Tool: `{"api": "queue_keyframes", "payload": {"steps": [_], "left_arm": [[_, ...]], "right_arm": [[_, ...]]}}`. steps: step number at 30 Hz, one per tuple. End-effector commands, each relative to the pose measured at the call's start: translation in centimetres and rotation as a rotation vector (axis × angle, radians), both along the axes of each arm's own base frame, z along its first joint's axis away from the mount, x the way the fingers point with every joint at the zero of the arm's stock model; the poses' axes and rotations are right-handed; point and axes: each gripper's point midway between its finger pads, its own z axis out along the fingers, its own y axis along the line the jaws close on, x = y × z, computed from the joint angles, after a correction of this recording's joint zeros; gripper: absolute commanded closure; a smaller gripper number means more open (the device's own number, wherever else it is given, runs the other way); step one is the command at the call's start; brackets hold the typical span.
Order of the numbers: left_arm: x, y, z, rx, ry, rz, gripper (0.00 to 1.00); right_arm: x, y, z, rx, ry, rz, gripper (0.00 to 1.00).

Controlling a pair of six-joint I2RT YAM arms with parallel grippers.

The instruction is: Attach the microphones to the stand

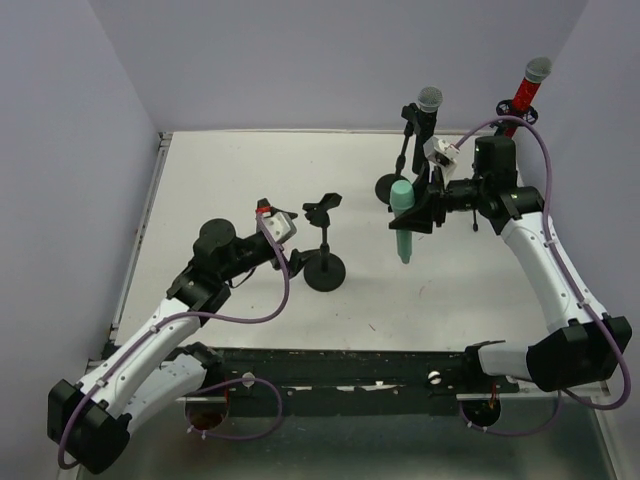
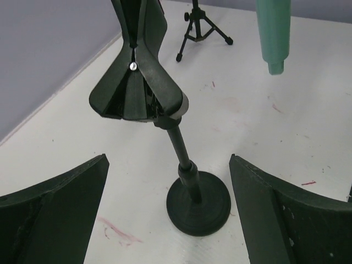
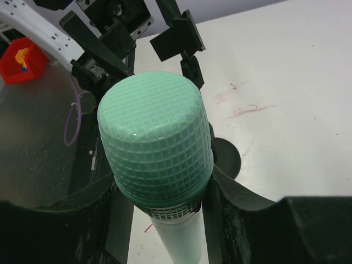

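Microphone [image 1: 403, 225] in mint green hangs upright, head up, clamped by right fingers [image 3: 245, 217]; left fingers [image 2: 55, 209] splayed.

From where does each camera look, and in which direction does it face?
Top external: above and behind the arm bases, looking down on the table; the left arm and right arm show.
Left wrist: on the left arm, looking forward and down at the round-base stand; its open fingers frame the lower corners.
Right wrist: on the right arm, looking down over the mint-green microphone; its fingers clamp it below the head.
Shared: top external and left wrist both show the stand and the microphone's lower end.
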Motion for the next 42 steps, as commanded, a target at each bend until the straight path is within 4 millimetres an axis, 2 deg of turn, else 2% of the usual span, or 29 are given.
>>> {"api": "queue_keyframes", "payload": {"steps": [1,8,13,23,31,35,37,40,42], "left_arm": [[0.8,-1.2,3.6,-0.084,-0.183,-0.057,0.01],[2.0,-2.0,4.5,-0.145,-0.195,-0.045,0.02],[2.8,-1.8,4.8,-0.19,-0.187,-0.007,0.04],[2.3,-2.7,4.3,-0.244,-0.139,-0.053,0.22],[2.2,-2.6,4.6,-0.253,-0.155,-0.051,0.24],[2.3,-2.7,4.5,-0.249,-0.152,-0.055,0.25],[2.1,-2.8,4.6,-0.25,-0.152,-0.069,0.3],[2.1,-2.9,4.6,-0.243,-0.144,-0.074,0.54],[1.8,-3.0,4.4,-0.237,-0.138,-0.089,0.65]], "right_arm": [[-0.7,0.6,-0.5,0.033,-0.052,0.077,0.83],[0.3,2.1,-0.7,-0.01,-0.068,0.09,0.84],[1.4,3.1,0.3,-0.034,-0.075,0.12,0.84],[3.4,5.2,3.3,-0.027,-0.115,0.127,0.83],[3.6,8.6,3.4,-0.065,-0.146,0.159,0.83],[3.8,9.4,3.5,-0.079,-0.152,0.171,0.83],[4.1,9.6,3.9,-0.078,-0.163,0.168,0.83],[4.4,9.8,4.2,-0.084,-0.169,0.166,0.83],[4.6,9.9,4.1,-0.095,-0.18,0.162,0.83]]}}
